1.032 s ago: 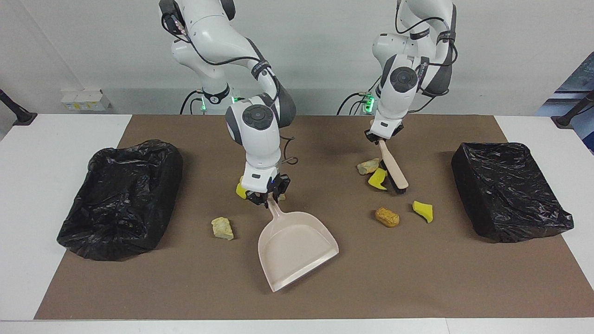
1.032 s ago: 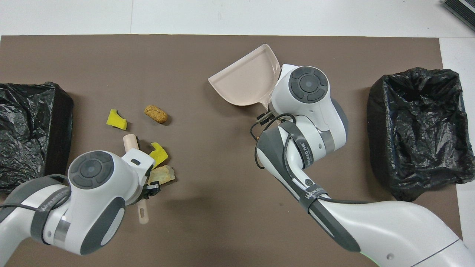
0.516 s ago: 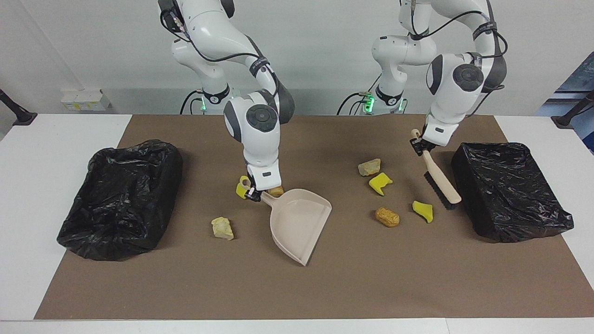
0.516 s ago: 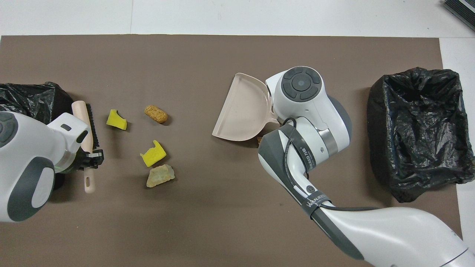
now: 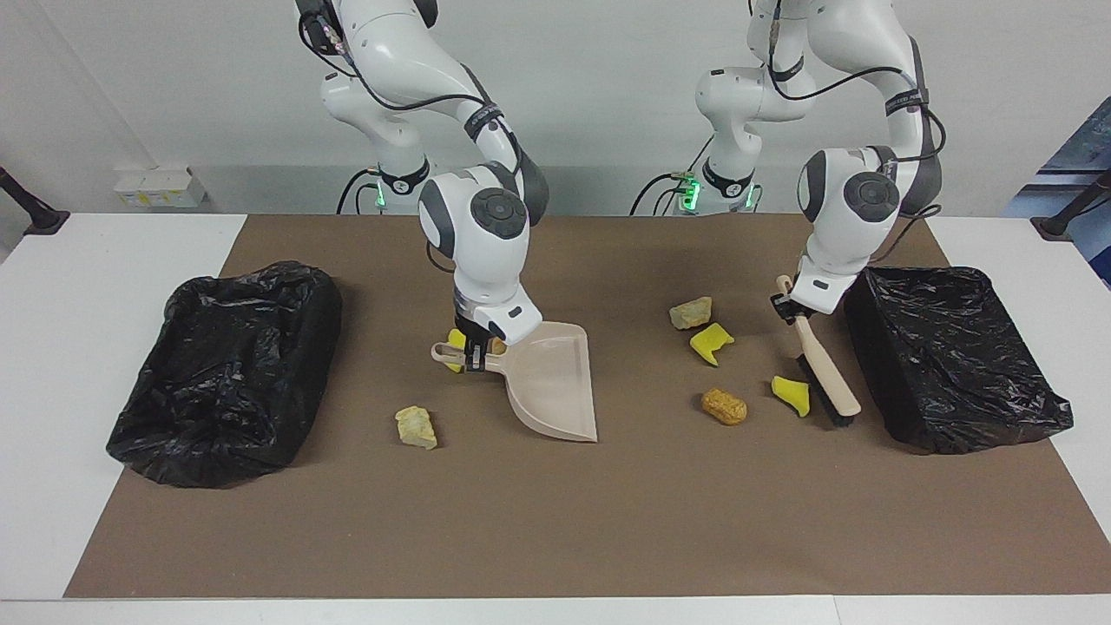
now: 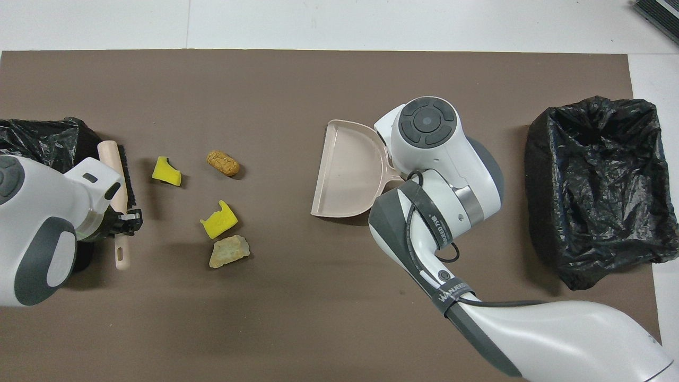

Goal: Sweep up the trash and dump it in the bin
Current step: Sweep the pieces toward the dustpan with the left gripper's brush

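My right gripper [image 5: 473, 356] is shut on the handle of the beige dustpan [image 5: 551, 382] [image 6: 350, 172], whose flat mouth faces the left arm's end of the mat. My left gripper [image 5: 794, 304] [image 6: 124, 223] is shut on the beige brush [image 5: 825, 373] [image 6: 114, 175], which slants down beside a yellow sponge piece [image 5: 792, 395] [image 6: 166, 172]. More trash lies between brush and dustpan: a golden-brown lump [image 5: 724, 405], a second yellow sponge piece [image 5: 711, 341] and a tan lump [image 5: 691, 312]. A pale lump [image 5: 417, 426] and a half-hidden yellow piece [image 5: 455, 338] lie by the dustpan's handle.
A black bag-lined bin [image 5: 950, 356] [image 6: 48, 148] stands right beside the brush at the left arm's end. Another black bin [image 5: 226, 373] [image 6: 599, 185] stands at the right arm's end. A brown mat [image 5: 608, 529] covers the white table.
The left arm carried the brush from the tan lump to beside the bin, then lowered it next to the yellow sponge piece. The right arm swung the dustpan's mouth round toward the left arm's end.
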